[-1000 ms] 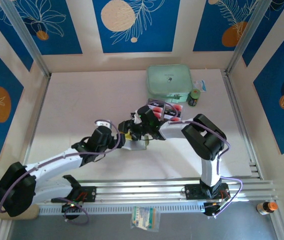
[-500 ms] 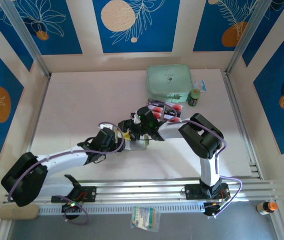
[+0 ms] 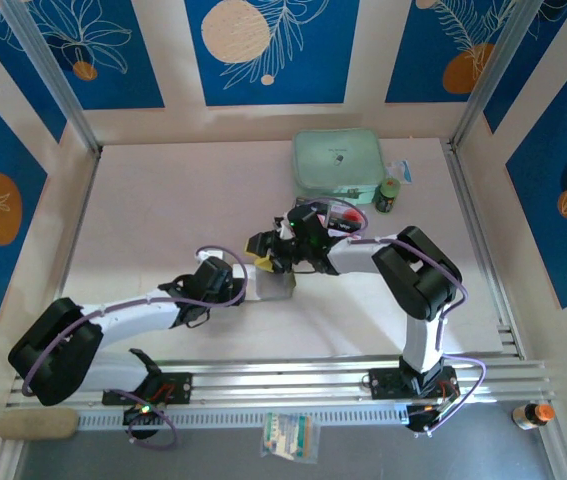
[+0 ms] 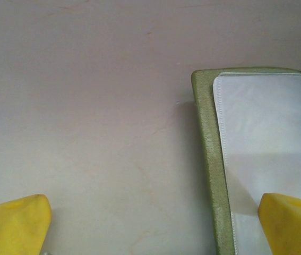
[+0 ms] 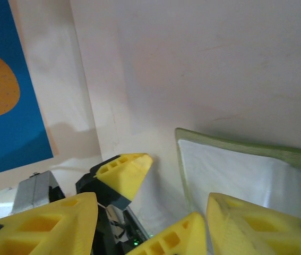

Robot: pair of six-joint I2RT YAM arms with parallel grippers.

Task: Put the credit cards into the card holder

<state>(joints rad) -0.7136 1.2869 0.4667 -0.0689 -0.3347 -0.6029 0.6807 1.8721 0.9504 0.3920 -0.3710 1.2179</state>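
Top external: card holder (image 3: 275,286) open mid-counter, sleeve seemingly empty; credit cards (image 3: 335,213) apart, toward far edge. Left hand (image 4: 153,212) wide open; right hand (image 5: 151,202) parted, empty. Every card left.

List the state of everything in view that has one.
card holder: open flat, visible sleeve empty.
left gripper: open, one finger over the sleeve.
right gripper: open, nothing held.
mint case: closed.
credit cards: not yet in the holder, lying near the mint case.
small bottle: upright.
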